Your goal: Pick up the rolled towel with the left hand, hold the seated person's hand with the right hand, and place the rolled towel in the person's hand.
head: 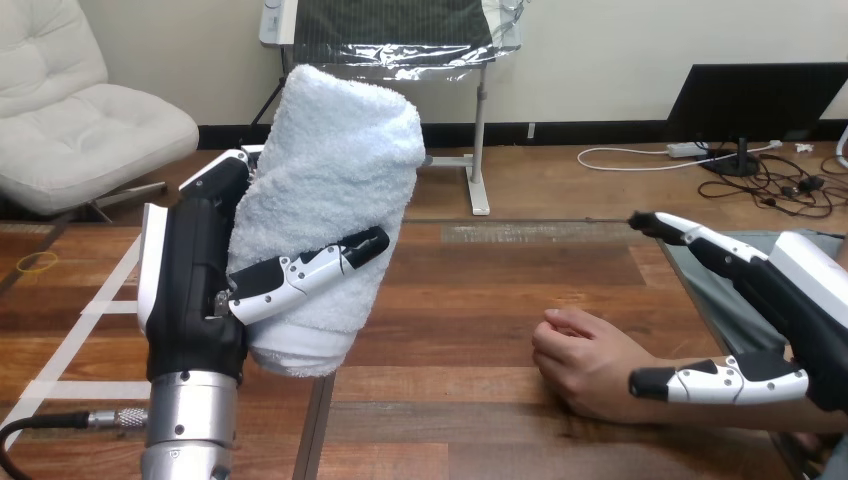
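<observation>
My left hand [195, 280] holds a white rolled towel [330, 190] upright, well above the wooden table [480, 300] at the left. Its thumb and fingers are curled round the roll's lower half. The person's hand [580, 365] rests on the table at the lower right, loosely curled, knuckles toward the left. My right hand [800, 300] is open over the person's wrist. Its straight fingers [690, 235] reach left above the wrist, apart from it. Its thumb [720, 383] lies along the near side of the wrist.
Grey cloth shows beyond the table's right edge behind my right hand. White tape lines [100, 300] mark the surface at the far left, with a yellow rubber band [40, 262] beside them. Bare wood lies between the towel and the person's hand.
</observation>
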Motion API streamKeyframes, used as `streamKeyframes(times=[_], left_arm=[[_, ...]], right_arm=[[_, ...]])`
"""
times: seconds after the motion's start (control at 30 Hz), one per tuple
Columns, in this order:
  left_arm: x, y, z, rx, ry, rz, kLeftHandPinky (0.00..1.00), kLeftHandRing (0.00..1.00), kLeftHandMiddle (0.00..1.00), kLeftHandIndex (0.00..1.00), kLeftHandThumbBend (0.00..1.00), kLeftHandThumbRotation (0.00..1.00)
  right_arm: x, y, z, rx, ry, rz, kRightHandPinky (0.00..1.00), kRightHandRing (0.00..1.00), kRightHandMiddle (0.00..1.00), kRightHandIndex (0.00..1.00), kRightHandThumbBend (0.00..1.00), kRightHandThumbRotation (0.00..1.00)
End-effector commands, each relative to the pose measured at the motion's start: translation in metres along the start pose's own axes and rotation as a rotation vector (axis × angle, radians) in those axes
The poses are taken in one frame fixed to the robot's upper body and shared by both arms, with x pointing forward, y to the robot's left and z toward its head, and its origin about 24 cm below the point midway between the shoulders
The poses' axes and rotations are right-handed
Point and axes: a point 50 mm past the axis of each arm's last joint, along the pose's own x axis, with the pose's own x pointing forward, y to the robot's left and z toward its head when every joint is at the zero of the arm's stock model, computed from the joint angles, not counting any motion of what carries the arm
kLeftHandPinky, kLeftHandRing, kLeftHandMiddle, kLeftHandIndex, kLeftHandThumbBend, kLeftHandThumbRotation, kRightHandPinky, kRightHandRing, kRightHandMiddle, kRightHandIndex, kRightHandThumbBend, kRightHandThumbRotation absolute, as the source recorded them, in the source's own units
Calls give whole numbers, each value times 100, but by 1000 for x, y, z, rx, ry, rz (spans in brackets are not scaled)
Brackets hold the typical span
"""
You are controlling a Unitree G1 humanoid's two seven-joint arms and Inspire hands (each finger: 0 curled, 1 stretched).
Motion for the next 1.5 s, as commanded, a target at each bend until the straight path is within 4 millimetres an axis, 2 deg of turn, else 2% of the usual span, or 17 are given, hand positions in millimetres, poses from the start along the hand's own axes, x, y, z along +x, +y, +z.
streamKeyframes(times=[0.0, 0.6, 1.47], left_arm=[[8, -2, 11, -21, -80, -2, 19, 24, 30, 36, 47, 0], [8, -3, 11, -24, -73, -4, 19, 24, 30, 36, 48, 0], [7, -2, 10, -36, -67, 3, 19, 24, 30, 36, 49, 0]], right_arm=[[7, -19, 2, -87, -31, -20, 100, 92, 92, 93, 100, 56], [6, -20, -13, -146, 53, 98, 100, 94, 94, 96, 100, 48], [6, -13, -28, -203, 153, 193, 94, 89, 90, 90, 100, 33]])
